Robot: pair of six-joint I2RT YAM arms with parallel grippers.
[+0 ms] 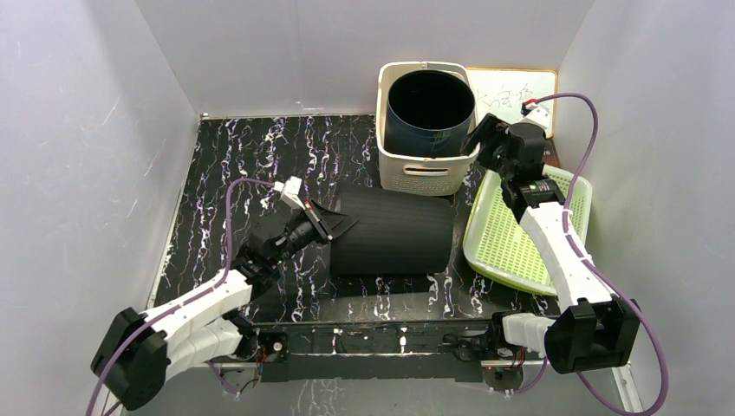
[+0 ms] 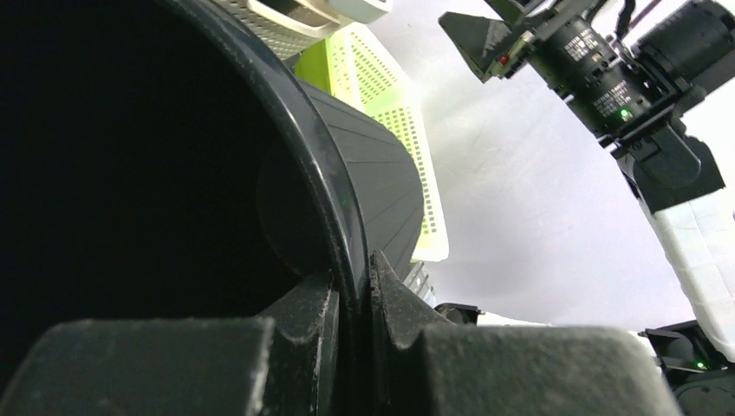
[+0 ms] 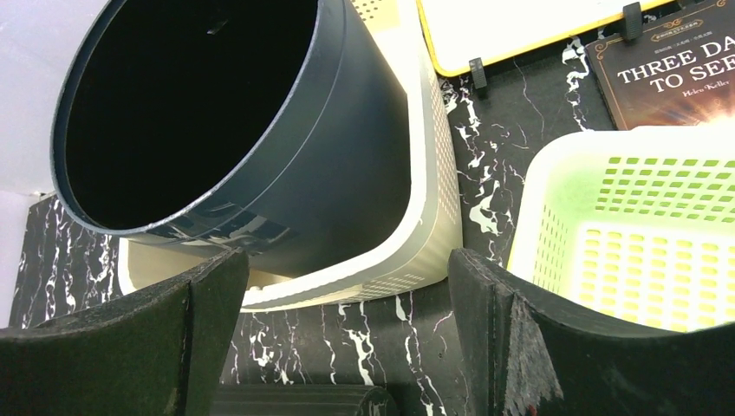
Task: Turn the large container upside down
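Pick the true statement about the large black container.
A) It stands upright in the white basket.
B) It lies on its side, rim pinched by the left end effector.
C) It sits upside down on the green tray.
B: the container lies on its side, with the left end effector shut on its rim.
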